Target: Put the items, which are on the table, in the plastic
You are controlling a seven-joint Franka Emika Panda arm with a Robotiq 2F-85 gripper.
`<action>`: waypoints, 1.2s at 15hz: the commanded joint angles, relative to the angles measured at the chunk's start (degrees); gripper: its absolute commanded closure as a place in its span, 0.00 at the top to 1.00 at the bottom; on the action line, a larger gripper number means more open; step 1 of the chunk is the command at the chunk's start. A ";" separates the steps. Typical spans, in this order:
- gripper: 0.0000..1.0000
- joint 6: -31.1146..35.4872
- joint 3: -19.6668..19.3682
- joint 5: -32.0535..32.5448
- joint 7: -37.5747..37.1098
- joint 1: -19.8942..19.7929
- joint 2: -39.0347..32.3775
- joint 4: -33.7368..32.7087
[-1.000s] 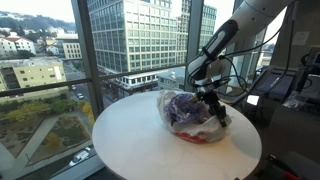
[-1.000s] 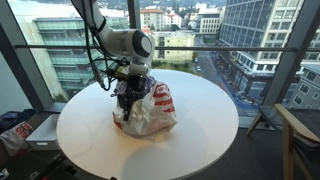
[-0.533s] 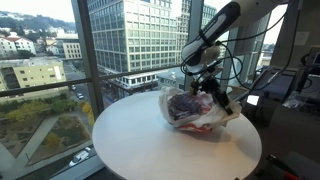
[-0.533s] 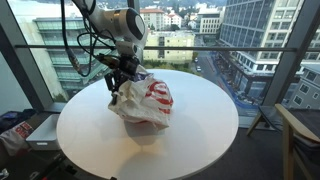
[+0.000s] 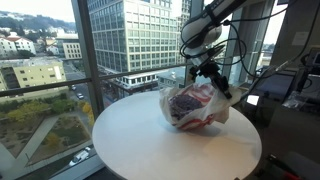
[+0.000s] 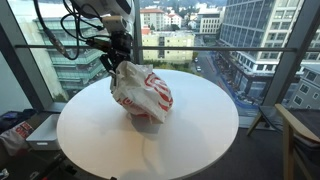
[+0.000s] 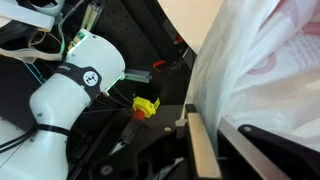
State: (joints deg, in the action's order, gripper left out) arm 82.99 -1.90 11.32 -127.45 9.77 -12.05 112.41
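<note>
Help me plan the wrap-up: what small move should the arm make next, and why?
Probably lower the bag gently until it rests on the table. The gripper is shut on the bag's top edge, the bag hangs from it, and the purple cloth shows inside, so the packing looks done.

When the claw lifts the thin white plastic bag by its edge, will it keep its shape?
Probably floppy: the thin, wrinkled, translucent white plastic bag sags below the claw pinching its top edge. It may swing or slip, since the purple cloth seen inside weighs its bottom down.
</note>
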 commanded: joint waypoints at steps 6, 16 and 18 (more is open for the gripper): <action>0.61 9.83 2.37 5.91 14.73 -1.13 -5.23 -1.05; 1.00 20.84 7.31 20.15 23.17 2.01 9.75 14.22; 1.00 24.47 8.21 21.58 25.52 1.52 14.01 18.21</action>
State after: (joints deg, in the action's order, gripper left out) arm 101.94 5.17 30.09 -105.51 11.74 -6.59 122.67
